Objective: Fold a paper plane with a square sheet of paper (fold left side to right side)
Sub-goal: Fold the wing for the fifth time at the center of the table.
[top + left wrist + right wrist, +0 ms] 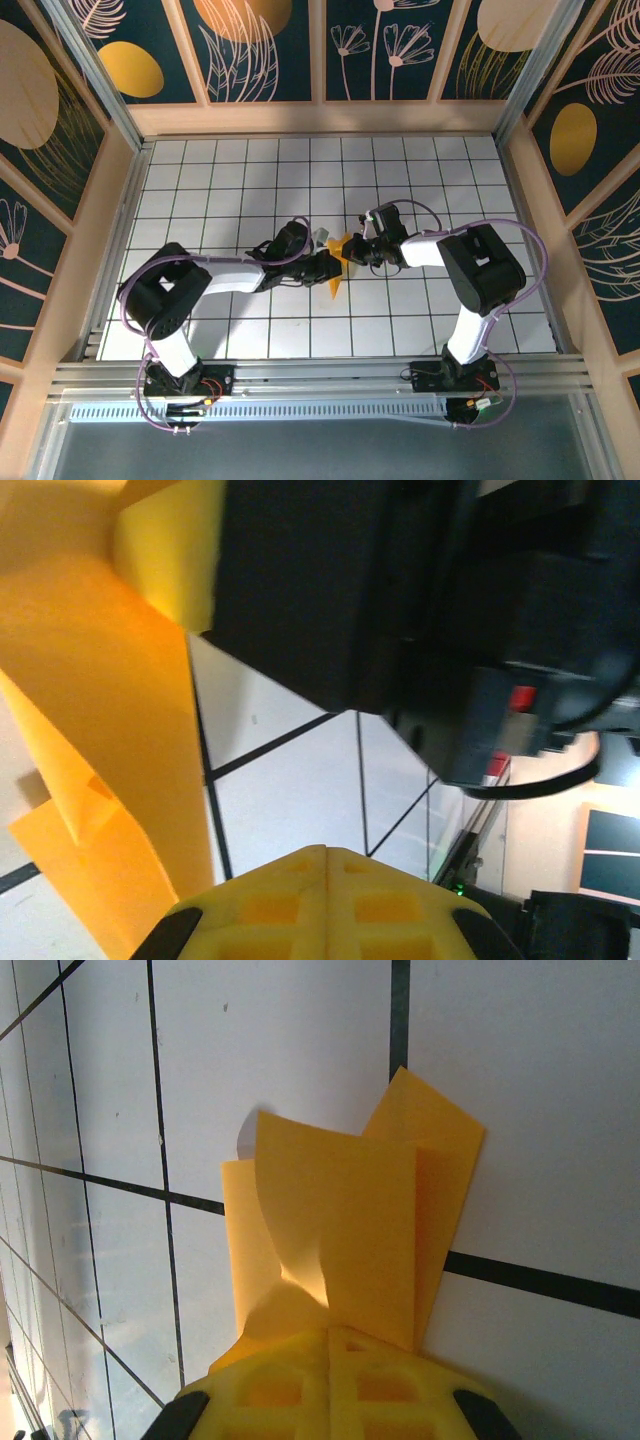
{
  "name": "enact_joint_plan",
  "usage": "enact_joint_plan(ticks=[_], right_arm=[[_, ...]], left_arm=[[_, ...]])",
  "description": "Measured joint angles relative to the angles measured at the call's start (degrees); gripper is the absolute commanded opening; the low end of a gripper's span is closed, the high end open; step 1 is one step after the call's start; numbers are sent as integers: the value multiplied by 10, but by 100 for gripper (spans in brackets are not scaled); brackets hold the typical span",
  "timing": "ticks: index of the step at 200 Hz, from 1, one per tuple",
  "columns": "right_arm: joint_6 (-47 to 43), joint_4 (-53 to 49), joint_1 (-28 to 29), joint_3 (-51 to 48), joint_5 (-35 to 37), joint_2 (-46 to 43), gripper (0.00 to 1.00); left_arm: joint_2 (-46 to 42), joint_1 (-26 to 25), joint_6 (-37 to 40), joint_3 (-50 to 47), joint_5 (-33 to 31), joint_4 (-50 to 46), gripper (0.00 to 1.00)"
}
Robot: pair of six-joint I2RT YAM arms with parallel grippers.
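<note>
Paper clamped by right gripper, perhaps left gripper.

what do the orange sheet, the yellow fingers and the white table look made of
Sheet: thin paper, matte orange-yellow; it curls and holds sharp creases.
Fingers: likely moulded plastic or rubber, yellow, with recessed square pockets.
Table: smooth white surface with dark grid lines; tile or printed board, cannot tell.
</note>
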Motion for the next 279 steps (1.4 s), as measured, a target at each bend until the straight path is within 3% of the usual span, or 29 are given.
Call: enact_joint_plan(ticks=[279], right_arm=[[-16,-32,0,16,-9,-5,0]], left_arm=[[51,-9,24,-10,-36,-28,0]])
